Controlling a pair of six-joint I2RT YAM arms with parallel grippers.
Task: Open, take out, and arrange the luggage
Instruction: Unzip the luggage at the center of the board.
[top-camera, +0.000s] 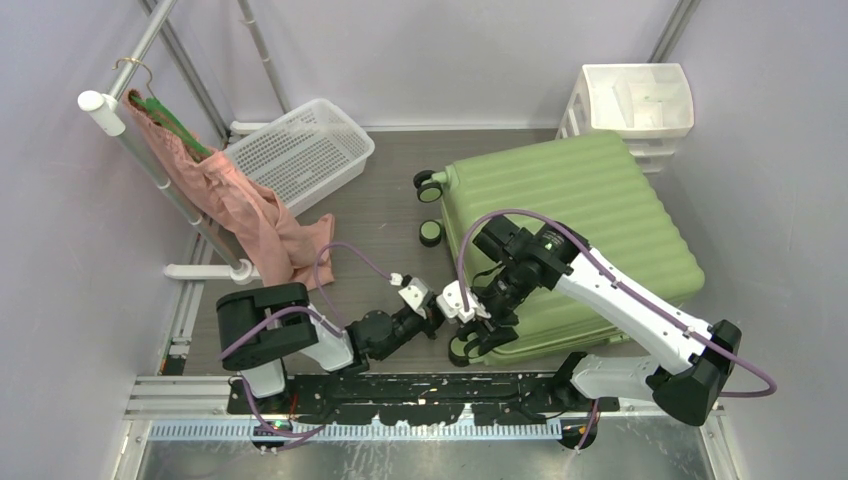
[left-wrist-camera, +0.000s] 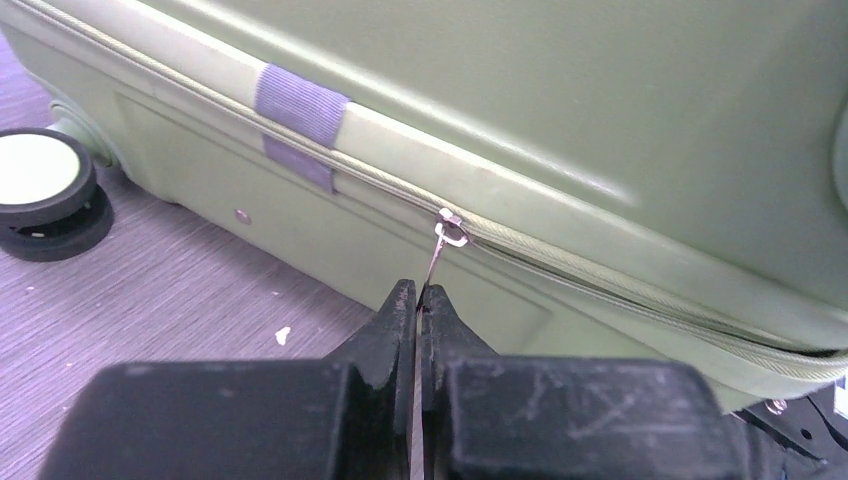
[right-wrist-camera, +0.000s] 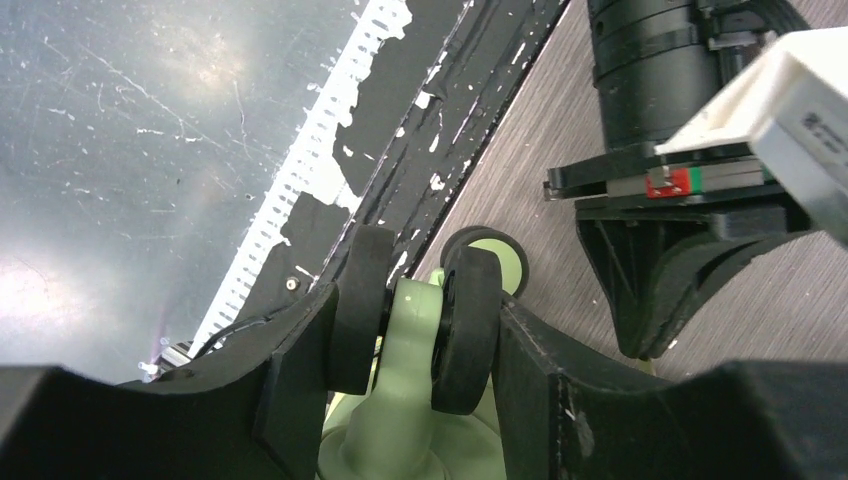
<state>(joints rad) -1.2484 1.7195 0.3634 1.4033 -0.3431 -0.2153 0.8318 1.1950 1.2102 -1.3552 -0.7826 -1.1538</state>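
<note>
Just ahead of the left pincer, the luggage lay flat on the tabletop, lid up, its side wall filling the wrist view. I had that pincer shut tight on the free end of the thin metal zip pull, with the slider directly above the fingertips on the zip track. Pinching the pull by its tip made sense to me. It is too slight to catch any other way, and from there the arm should be able to draw the slider along the seam. To the pincer's upper left a grey fabric tab crossed the seam, and the teeth on that side looked closed. To the right of the slider they seemed slightly parted, though I could not be sure.

Between the fingers of the right pincer sat one twin black wheel on its green stem, at the case's near corner. The jaws were closed against the outer faces of the two discs. I judged this grip to be an anchor: with a corner pinned, the light shell should not skate across the tabletop when the zip is tugged. Seen from above, both pincers worked close together at that near corner, so a careless pull risked knocking one wrist against the other.
</note>
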